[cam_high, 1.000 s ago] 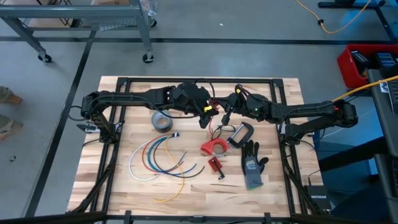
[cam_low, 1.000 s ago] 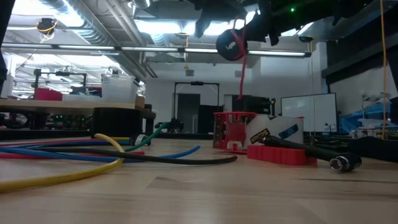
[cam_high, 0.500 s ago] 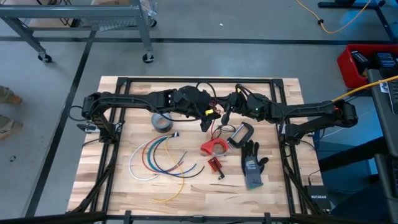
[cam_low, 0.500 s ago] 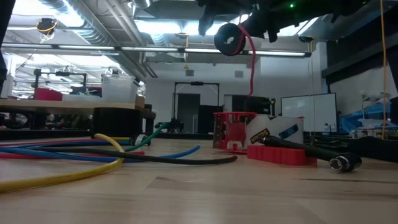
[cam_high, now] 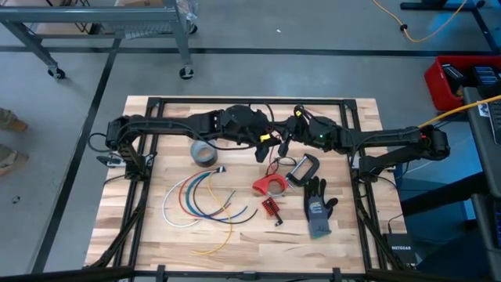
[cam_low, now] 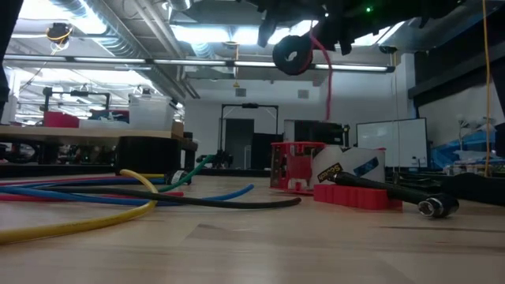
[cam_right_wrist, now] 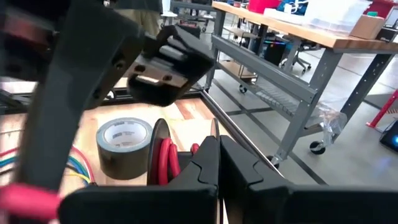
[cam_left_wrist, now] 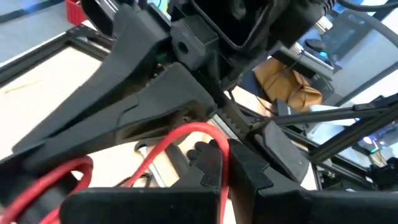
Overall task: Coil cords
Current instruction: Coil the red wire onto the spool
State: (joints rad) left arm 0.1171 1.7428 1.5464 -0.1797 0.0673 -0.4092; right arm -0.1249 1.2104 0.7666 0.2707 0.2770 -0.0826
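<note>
Left gripper (cam_high: 262, 150) jaws clenched on the red cord (cam_low: 293, 55), held as a single strand high above the table (cam_high: 344, 243). Right gripper (cam_high: 284, 144) jaws just beside, pinched shut on the rim of the black spool the cord is wound on; one red strand hangs below the jaws toward the table. Beyond them, white, blue, red, green and yellow cords (cam_high: 205, 200) lie loose near a grey tape roll (cam_high: 204, 153). Judgement: first coil partly wound, the rest untouched
</note>
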